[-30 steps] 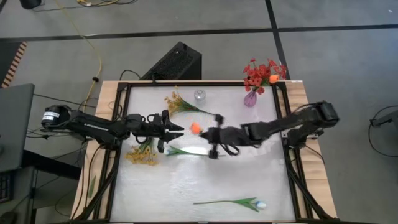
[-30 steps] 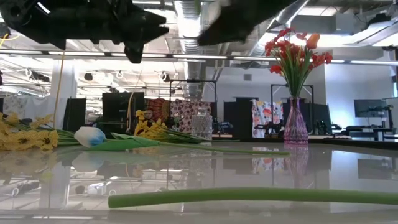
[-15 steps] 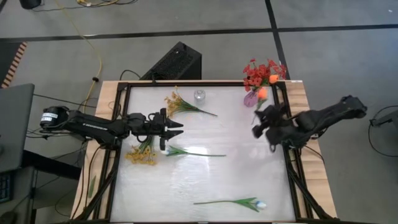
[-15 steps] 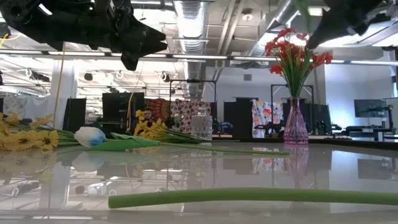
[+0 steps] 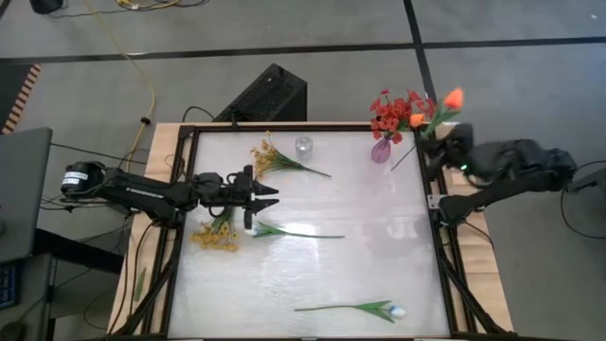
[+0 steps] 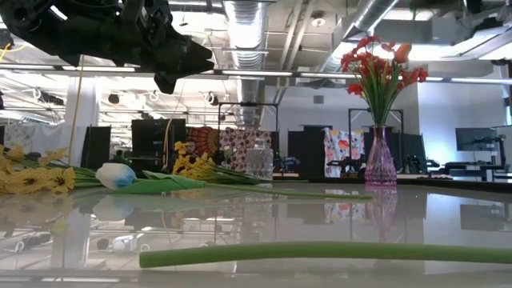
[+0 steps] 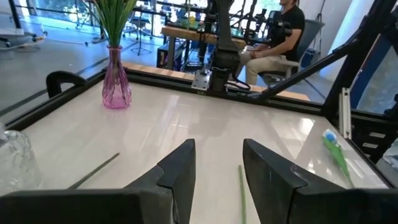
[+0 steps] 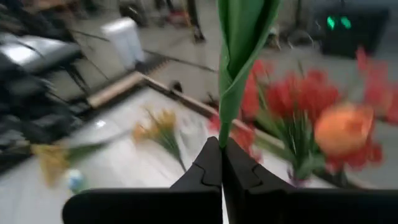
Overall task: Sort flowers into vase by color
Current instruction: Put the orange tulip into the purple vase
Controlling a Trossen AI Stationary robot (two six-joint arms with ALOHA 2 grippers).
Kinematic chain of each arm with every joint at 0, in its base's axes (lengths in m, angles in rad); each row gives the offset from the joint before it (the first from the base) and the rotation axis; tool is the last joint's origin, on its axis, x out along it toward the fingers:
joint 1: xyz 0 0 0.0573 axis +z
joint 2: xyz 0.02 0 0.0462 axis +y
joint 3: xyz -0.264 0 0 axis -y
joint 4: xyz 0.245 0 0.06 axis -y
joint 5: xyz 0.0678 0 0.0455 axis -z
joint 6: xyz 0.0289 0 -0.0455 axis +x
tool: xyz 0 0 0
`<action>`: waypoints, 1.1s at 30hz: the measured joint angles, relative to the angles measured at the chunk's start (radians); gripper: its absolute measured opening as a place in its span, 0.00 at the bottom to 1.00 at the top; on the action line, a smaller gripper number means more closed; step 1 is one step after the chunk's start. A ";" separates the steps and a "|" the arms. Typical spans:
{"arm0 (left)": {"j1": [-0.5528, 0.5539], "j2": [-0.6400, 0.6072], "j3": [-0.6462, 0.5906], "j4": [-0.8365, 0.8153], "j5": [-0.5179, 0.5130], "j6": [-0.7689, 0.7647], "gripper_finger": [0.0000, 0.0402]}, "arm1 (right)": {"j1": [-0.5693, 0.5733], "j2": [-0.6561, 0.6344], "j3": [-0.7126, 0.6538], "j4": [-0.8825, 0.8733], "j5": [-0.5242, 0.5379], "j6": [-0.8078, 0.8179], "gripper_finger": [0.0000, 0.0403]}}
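The right pincer is closed on the stem of an orange tulip, just outside the far right corner of the table; the stem slants from the pincer up to the bud, and the purple vase with red flowers stands just beside it, toward the table. I judge the stem end must clear these blooms to enter. The left pincer hovers open above a white tulip, between two yellow sprays.

A clear glass jar stands on the counter, ahead of the left gripper. A seated person shows beyond the counter's edge.
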 joint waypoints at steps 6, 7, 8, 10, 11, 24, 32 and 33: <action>0.001 0.000 0.000 0.009 -0.039 0.025 0.30 | -0.042 0.014 0.146 0.317 0.078 -0.387 0.05; 0.001 0.000 0.000 0.011 -0.047 0.029 0.30 | -0.054 0.014 0.149 0.409 0.107 -0.470 0.05; 0.001 0.000 0.000 0.014 -0.051 0.036 0.30 | -0.069 0.018 0.149 0.495 0.124 -0.553 0.05; 0.001 0.000 0.000 0.014 -0.053 0.047 0.30 | -0.105 0.034 0.147 0.639 0.140 -0.688 0.05; 0.001 0.000 0.000 0.015 -0.053 0.052 0.30 | -0.130 0.044 0.147 0.693 0.141 -0.742 0.05; 0.062 0.000 0.000 0.043 -0.051 0.001 0.30 | -0.787 0.250 0.146 0.621 -0.212 -0.677 0.05; 0.074 0.000 0.000 0.023 -0.051 -0.028 0.30 | -1.294 0.434 0.174 0.651 -0.759 -0.491 0.05; 0.074 0.000 0.000 0.018 -0.049 -0.028 0.30 | -1.340 0.464 0.181 0.636 -0.831 -0.463 0.05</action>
